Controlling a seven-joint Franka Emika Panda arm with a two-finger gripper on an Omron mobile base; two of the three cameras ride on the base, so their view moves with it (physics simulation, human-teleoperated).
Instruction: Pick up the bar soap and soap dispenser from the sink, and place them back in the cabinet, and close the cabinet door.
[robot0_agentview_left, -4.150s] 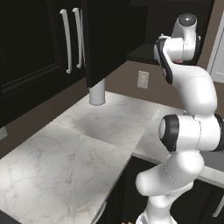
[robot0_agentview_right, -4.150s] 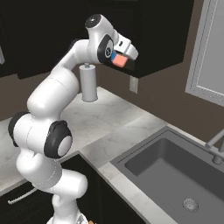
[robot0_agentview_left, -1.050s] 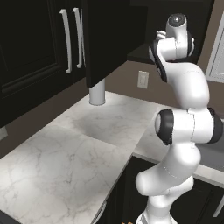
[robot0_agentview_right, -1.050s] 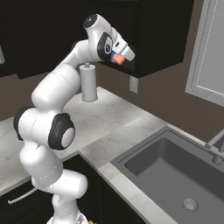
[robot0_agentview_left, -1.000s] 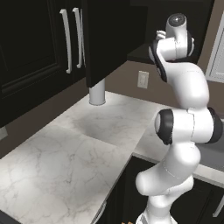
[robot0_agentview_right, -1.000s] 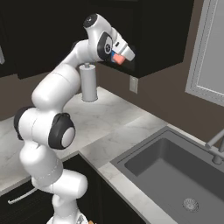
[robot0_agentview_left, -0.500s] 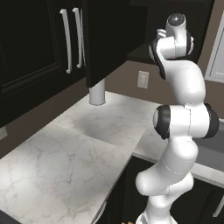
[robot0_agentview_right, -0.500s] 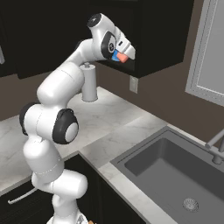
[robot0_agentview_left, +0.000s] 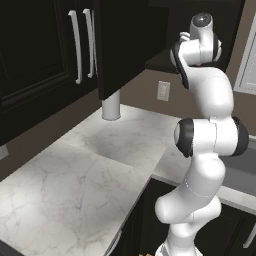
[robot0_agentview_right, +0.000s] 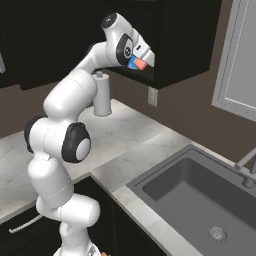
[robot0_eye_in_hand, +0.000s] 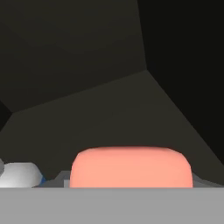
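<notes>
The orange-red bar soap (robot0_agentview_right: 141, 64) sits between the jaws of my gripper (robot0_agentview_right: 139, 63), which is shut on it, high up at the open front of the black-brown cabinet (robot0_agentview_right: 185, 40). In the hand view the bar soap (robot0_eye_in_hand: 130, 168) lies across the bottom, with the cabinet's dark inside behind it. A small blue and white thing (robot0_eye_in_hand: 21, 174), seemingly the soap dispenser, lies close beside the soap; I cannot tell whether it touches it. The cabinet door (robot0_agentview_left: 122, 45) stands swung open. The dark grey sink (robot0_agentview_right: 200, 200) lies low on the right.
A white paper towel roll (robot0_agentview_right: 102, 97) stands on the marble counter (robot0_agentview_left: 85, 170) under the cabinet. Closed dark doors with silver bar handles (robot0_agentview_left: 76, 47) are to the left. A faucet (robot0_agentview_right: 247, 167) rises at the sink's right and a drain ring (robot0_agentview_right: 218, 233) sits in its floor.
The hand with the bar soap has edged a little up and further toward the cabinet opening, and the arm's elbow has shifted slightly. The grip is unchanged.
</notes>
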